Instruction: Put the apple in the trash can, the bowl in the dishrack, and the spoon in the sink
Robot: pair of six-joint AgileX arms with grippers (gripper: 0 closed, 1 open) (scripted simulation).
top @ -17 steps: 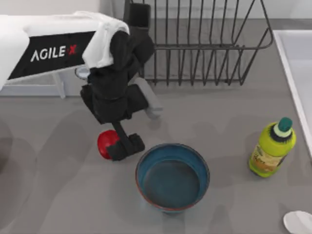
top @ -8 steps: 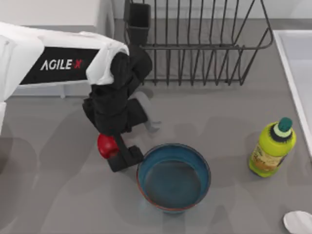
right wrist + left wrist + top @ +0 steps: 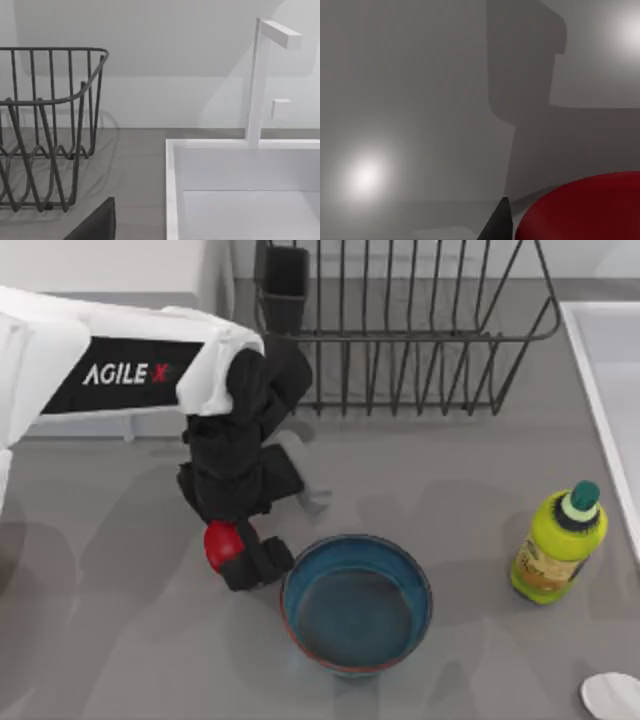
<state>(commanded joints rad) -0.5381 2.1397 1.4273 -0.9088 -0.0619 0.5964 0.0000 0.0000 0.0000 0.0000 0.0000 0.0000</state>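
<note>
Slightly toward the bowl the left tool has been shifted, its fingers closed on the apple. On the counter, just left of the bowl, the apple is held.

Grey matte table under soft light, two bright glare spots; plain white wall behind.
</note>
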